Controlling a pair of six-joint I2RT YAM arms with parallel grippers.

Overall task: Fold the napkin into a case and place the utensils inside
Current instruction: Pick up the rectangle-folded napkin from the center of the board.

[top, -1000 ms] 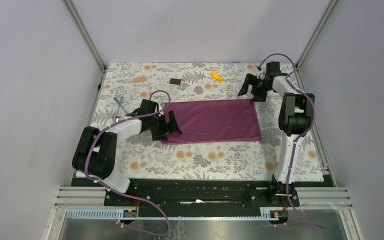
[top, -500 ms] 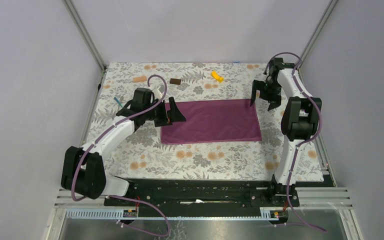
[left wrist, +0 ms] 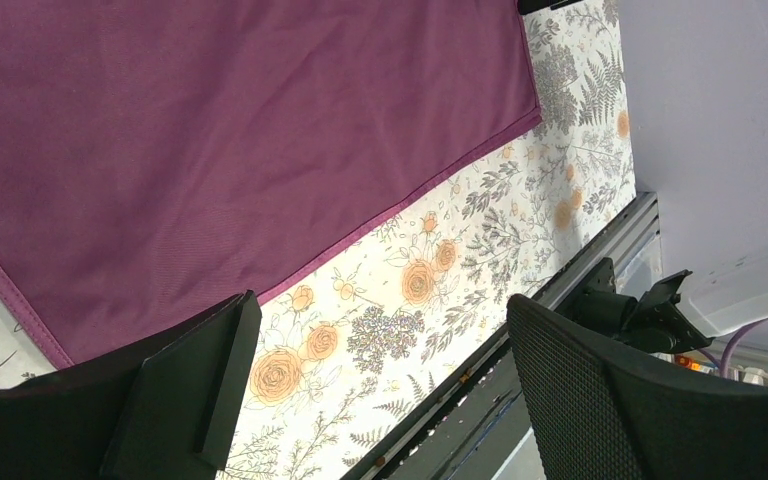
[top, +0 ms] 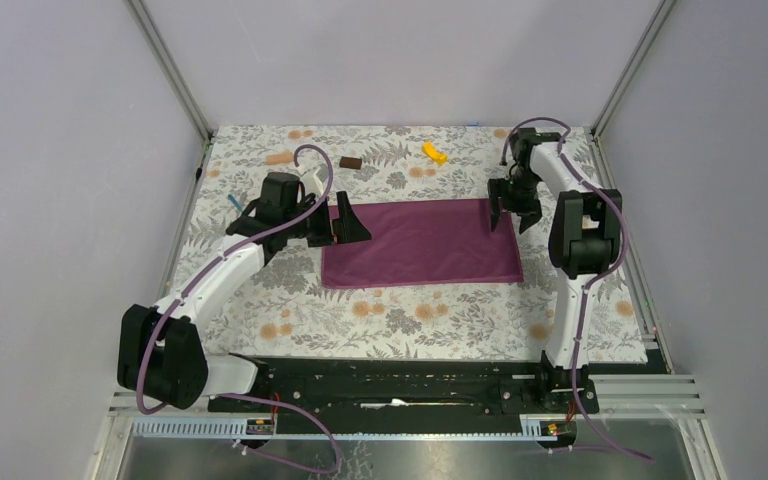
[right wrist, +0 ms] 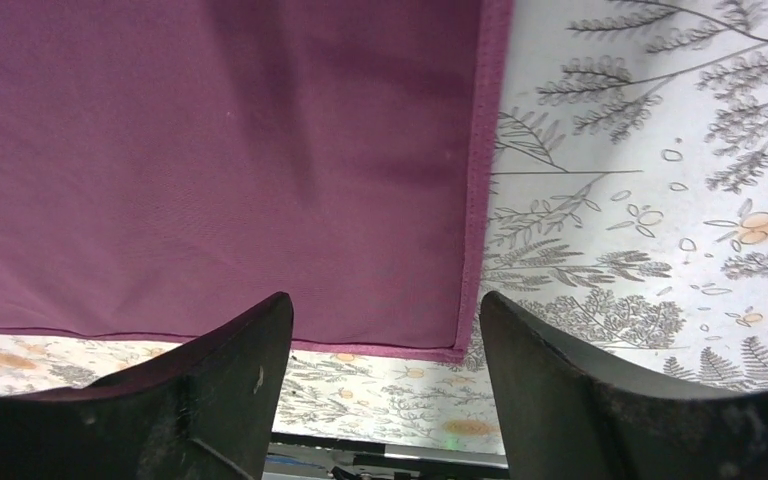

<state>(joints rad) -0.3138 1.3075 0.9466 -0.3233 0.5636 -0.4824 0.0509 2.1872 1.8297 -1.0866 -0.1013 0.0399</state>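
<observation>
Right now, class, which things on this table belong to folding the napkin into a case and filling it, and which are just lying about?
For the job: plum napkin; blue utensil handle, only partly visible.
Lying about: brown block; yellow piece.

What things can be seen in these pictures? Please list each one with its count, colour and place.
napkin: one, plum purple, lying flat in the middle of the table covering.
table covering: one, white with grey-and-orange flowers, under everything.
brown block: one, brown, on the far side beyond the napkin's left part.
yellow piece: one, yellow, on the far side, right of the brown block.
utensil: one bluish handle end shows, just left of the left arm; too small to tell more.
left gripper: one, black, open, at the napkin's left edge.
right gripper: one, black, open, over the napkin's far right corner.
</observation>
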